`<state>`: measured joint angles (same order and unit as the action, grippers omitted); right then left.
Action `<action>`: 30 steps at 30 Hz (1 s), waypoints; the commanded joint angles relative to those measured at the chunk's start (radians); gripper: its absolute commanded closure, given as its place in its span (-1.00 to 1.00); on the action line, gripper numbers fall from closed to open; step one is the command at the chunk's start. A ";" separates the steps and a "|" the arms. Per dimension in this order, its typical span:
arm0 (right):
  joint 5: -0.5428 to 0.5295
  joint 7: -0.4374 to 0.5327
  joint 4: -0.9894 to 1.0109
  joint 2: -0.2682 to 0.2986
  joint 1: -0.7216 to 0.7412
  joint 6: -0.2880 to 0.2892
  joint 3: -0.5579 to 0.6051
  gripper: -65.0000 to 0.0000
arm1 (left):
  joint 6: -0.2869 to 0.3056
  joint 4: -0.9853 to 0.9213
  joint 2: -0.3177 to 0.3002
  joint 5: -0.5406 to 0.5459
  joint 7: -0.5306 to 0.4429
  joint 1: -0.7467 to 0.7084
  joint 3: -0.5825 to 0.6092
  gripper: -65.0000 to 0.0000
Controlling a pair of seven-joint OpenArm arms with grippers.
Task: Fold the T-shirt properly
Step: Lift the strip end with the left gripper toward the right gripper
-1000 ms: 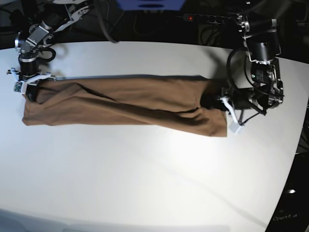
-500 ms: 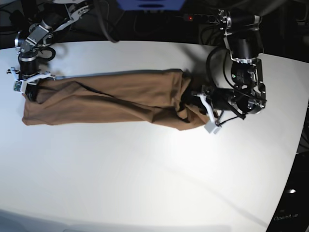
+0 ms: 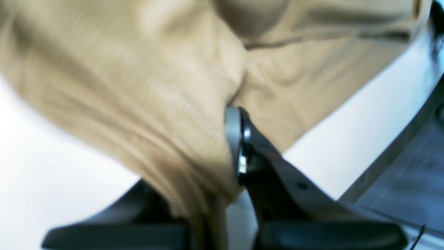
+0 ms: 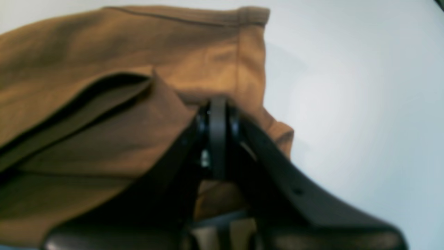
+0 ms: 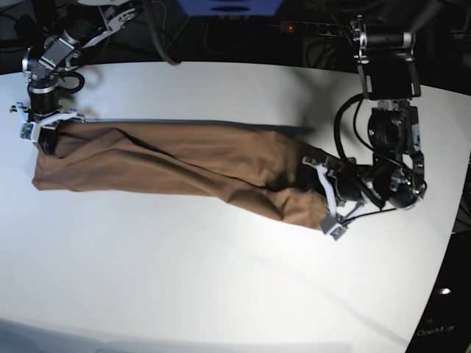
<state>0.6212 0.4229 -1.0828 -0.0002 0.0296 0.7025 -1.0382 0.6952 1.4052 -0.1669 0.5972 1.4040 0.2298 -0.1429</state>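
The brown T-shirt point(image 5: 184, 158) is pulled into a long, narrow band across the white table point(image 5: 221, 287), sagging toward the front at its right end. In the base view my right gripper point(image 5: 45, 134) is at the far left, shut on the shirt's left end. The right wrist view shows its fingers point(image 4: 218, 139) pinched together on a hemmed corner of the T-shirt point(image 4: 104, 104). My left gripper point(image 5: 318, 197) is shut on the shirt's right end. In the blurred left wrist view, the T-shirt point(image 3: 156, 86) drapes over my left gripper point(image 3: 225, 149) and hides one fingertip.
Something blue shows behind the table's back edge. The curved right edge of the table point(image 5: 449, 220) runs close to my left arm. Bare white tabletop stretches in front of the shirt.
My left gripper first carried the shirt's right end leftward, bunching it. It has since swung back right and toward the front edge, stretching the cloth again. The right arm has stayed still.
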 commanded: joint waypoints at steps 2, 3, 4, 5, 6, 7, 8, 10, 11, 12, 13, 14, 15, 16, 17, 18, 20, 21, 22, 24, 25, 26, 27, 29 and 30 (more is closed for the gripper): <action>0.059 -0.083 0.002 -0.001 -0.009 -0.004 -0.001 0.98 | 0.003 0.021 -0.001 0.020 -0.008 0.036 0.068 0.91; 0.059 -0.083 0.002 -0.001 -0.009 -0.004 -0.001 0.98 | 0.003 0.021 -0.001 0.020 -0.008 0.036 0.105 0.91; 0.059 -0.083 0.002 -0.001 -0.009 -0.004 -0.001 0.98 | 0.003 0.023 -0.001 0.020 -0.008 0.036 0.137 0.91; 0.059 -0.083 0.002 -0.001 -0.009 -0.004 -0.001 0.98 | 0.003 0.023 0.002 0.020 -0.008 0.036 0.164 0.91; 0.059 -0.083 0.002 -0.001 -0.009 -0.004 -0.001 0.98 | 0.003 0.023 0.007 0.020 -0.008 0.038 0.182 0.91; 0.059 -0.083 0.002 -0.001 -0.009 -0.004 -0.001 0.98 | 0.003 0.027 0.007 0.020 -0.008 0.039 0.199 0.91; 0.059 -0.083 0.002 -0.001 -0.009 -0.004 -0.001 0.98 | 0.003 0.033 0.007 0.020 -0.008 0.041 0.217 0.91; 0.059 -0.083 0.002 -0.001 -0.010 -0.004 -0.001 0.98 | -0.025 0.053 0.008 0.022 -0.008 0.043 0.240 0.91; 0.059 -0.083 0.002 -0.001 -0.010 -0.004 -0.001 0.98 | -0.044 0.066 0.010 0.020 -0.008 0.043 0.248 0.91; 0.059 -0.083 0.002 -0.001 -0.012 -0.004 -0.001 0.98 | -0.061 0.073 0.010 0.020 -0.008 0.044 0.256 0.91; 0.059 -0.083 0.002 -0.002 -0.017 -0.004 -0.001 0.98 | -0.075 0.078 0.010 0.023 -0.008 0.044 0.259 0.91; 0.059 -0.083 0.002 -0.008 -0.021 -0.004 -0.001 0.98 | -0.087 0.079 0.010 0.027 -0.008 0.047 0.259 0.91; 0.059 -0.083 0.002 -0.013 -0.021 -0.004 -0.001 0.98 | -0.093 0.079 0.011 0.028 -0.008 0.058 0.257 0.91; 0.059 -0.081 0.000 -0.014 -0.023 -0.004 -0.001 0.98 | -0.093 0.079 0.019 0.030 -0.008 0.069 0.256 0.91; 0.059 -0.081 0.000 -0.014 -0.023 -0.004 -0.001 0.98 | -0.091 0.079 0.031 0.030 -0.008 0.073 0.256 0.91; 0.059 -0.081 0.000 -0.014 -0.023 -0.004 -0.001 0.98 | -0.090 0.079 0.039 0.030 -0.008 0.075 0.256 0.91; 0.059 -0.081 0.000 -0.016 -0.023 -0.004 -0.001 0.98 | -0.096 0.079 0.060 0.030 -0.008 0.078 0.254 0.91; 0.059 -0.081 0.000 -0.016 -0.023 -0.004 -0.001 0.98 | -0.098 0.079 0.080 0.030 -0.008 0.078 0.254 0.91; 0.059 -0.081 0.000 -0.021 -0.023 -0.004 -0.001 0.98 | -0.098 0.079 0.096 0.025 -0.008 0.078 0.254 0.91; 0.059 -0.081 -0.004 -0.021 -0.023 -0.004 -0.001 0.98 | -0.098 0.079 0.122 0.022 -0.008 0.079 0.259 0.91; 0.059 -0.081 -0.004 -0.021 -0.023 -0.004 -0.001 0.98 | -0.098 0.079 0.131 0.020 -0.008 0.079 0.260 0.91; 0.059 -0.081 -0.004 -0.021 -0.023 -0.004 -0.001 0.98 | -0.099 0.079 0.135 0.020 -0.008 0.079 0.262 0.91; 0.059 -0.081 -0.004 -0.021 -0.023 -0.004 -0.001 0.98 | -0.099 0.079 0.135 0.020 -0.008 0.079 0.262 0.91; 0.059 -0.081 -0.004 -0.021 -0.023 -0.004 -0.001 0.98 | -0.099 0.079 0.143 0.019 -0.008 0.079 0.263 0.91; 0.059 -0.081 -0.004 -0.021 -0.023 -0.004 -0.001 0.98 | -0.099 0.079 0.143 0.016 -0.008 0.079 0.263 0.91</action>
<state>0.6182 0.4370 -1.0912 -0.0170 0.0189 0.6907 -1.0382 0.5972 1.4666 -0.0307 0.5926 1.4090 0.2844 0.1207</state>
